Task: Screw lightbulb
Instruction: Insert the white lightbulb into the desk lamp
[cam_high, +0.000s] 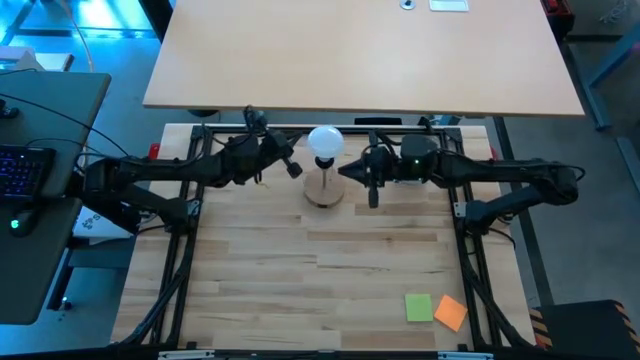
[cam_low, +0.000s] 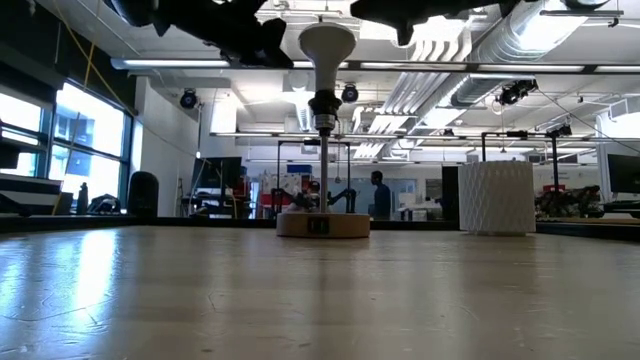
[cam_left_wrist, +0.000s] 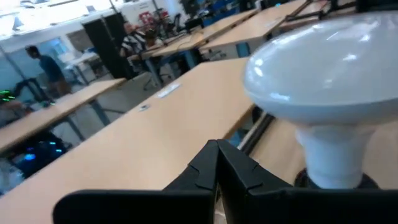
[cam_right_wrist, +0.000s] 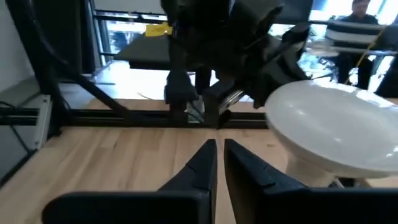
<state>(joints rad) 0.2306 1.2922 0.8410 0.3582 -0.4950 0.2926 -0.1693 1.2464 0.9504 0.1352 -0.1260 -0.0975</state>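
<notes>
The lightbulb (cam_high: 325, 141) sits upright in the black socket atop the round wooden stand (cam_high: 323, 191), near the table's far edge. It looks light, smooth and breakable, so I'd take it gently around the widest part of the globe. The left gripper (cam_high: 293, 167) hangs just beside it, clenched on nothing. The right gripper (cam_high: 372, 196) flanks the other side, nearly closed and empty too.
</notes>
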